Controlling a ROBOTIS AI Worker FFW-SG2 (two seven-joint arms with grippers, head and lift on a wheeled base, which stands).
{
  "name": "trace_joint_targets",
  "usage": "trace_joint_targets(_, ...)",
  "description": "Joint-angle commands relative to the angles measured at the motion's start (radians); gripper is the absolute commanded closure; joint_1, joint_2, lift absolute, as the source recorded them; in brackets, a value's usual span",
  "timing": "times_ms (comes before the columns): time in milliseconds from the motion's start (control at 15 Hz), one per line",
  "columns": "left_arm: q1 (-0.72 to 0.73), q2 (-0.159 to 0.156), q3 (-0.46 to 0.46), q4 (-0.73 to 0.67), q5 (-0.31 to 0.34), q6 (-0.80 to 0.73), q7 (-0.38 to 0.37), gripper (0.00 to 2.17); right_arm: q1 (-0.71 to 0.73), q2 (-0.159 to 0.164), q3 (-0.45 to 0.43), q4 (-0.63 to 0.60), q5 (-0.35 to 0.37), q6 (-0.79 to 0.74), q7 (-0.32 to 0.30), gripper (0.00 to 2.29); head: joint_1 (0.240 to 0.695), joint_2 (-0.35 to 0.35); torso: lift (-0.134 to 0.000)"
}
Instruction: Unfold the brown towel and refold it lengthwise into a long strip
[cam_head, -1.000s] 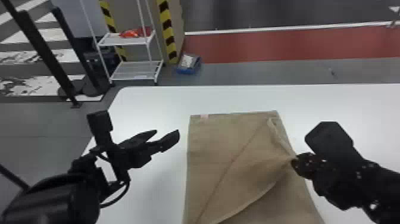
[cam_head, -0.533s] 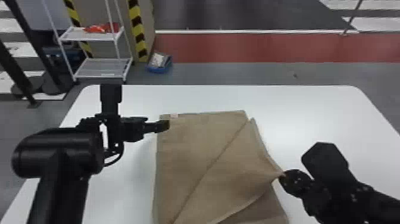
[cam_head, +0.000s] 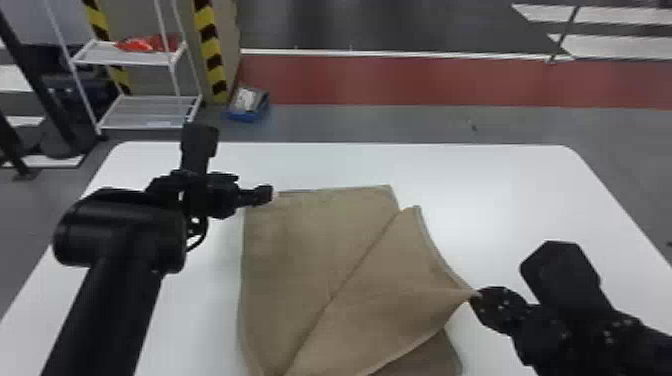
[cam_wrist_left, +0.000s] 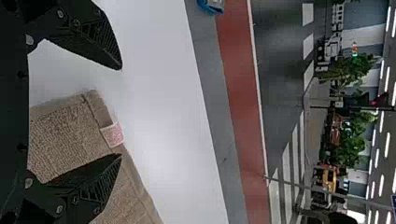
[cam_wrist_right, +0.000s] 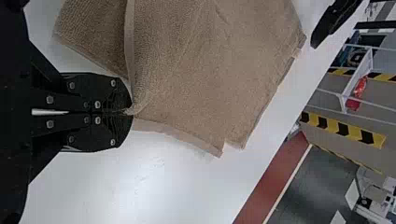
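Your left gripper (cam_head: 269, 194) has moved in from beside the brown towel (cam_head: 315, 250) to its far corner at eleven o'clock, and the head view has swung round too. Looking from the robot, with twelve o'clock straight away from you, the towel lies on the white table (cam_head: 500, 175) with its visible length running roughly from twelve to six. From the left gripper, most of the cloth spreads toward five o'clock. That arm is plainly the nearer one to the far corner with the pale label (cam_wrist_left: 113, 134); its fingers (cam_wrist_left: 95, 44) stand well parted, label and cloth edge between them (whether they touch the table, you can't tell).

Your right gripper (cam_head: 475, 295) is pinched tight on a point of the towel, out at about four o'clock from the left gripper. The cloth tapers to that grip, and a diagonal crease runs from about one o'clock down toward seven, so you likely have a part-opened layer rather than a flat sheet.

The coming move turns on that line between the two. You probably want the left fingers to close on the label corner while the right keeps its point, then spread the cloth. Watch for catching just one layer at eleven o'clock.
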Motion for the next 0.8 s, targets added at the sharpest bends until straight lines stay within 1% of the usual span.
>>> trace_joint_targets(0,-0.007,-0.001,-0.008,0.03,-0.032,-0.004,0.0,0.42,-0.002,0.0,-0.003,-0.001,-0.011,0.0,0.0,1.42,0.695,-0.04,-0.123)
trace_joint_targets(267,-0.004,0.007,-0.008,0.048,-0.04,-0.004,-0.013,0.42,-0.011,0.005,-0.005,0.004,-0.031,-0.003,0.0,1.42,0.695,-0.034,-0.123)
trace_joint_targets(333,-0.005,0.005,-0.012,0.059,-0.051,-0.007,-0.016,0.42,-0.013,0.005,-0.005,0.005,-0.031,-0.003,0.0,1.41,0.695,-0.032,-0.123)
trace_joint_targets(400,-0.013,0.007,-0.023,0.073,-0.055,-0.01,-0.016,0.46,-0.013,0.006,-0.005,0.004,-0.032,-0.003,0.0,1.41,0.695,-0.029,-0.123)
trace_joint_targets(467,-0.018,0.005,-0.028,0.087,-0.057,-0.01,-0.013,0.65,-0.013,0.006,-0.006,0.004,-0.032,-0.003,0.0,1.41,0.695,-0.028,-0.123)
trace_joint_targets(533,-0.019,0.005,-0.034,0.093,-0.058,-0.01,-0.015,0.72,-0.013,0.006,-0.01,0.004,-0.034,-0.003,0.0,1.41,0.695,-0.029,-0.123)
trace_joint_targets(667,-0.019,0.005,-0.044,0.096,-0.06,-0.013,-0.018,0.72,-0.014,0.006,-0.02,0.004,-0.046,-0.003,0.0,1.41,0.695,-0.035,-0.123)
trace_joint_targets(733,-0.019,0.007,-0.052,0.096,-0.06,-0.013,-0.016,1.12,-0.014,0.006,-0.028,0.004,-0.055,-0.003,-0.002,1.42,0.695,-0.038,-0.123)
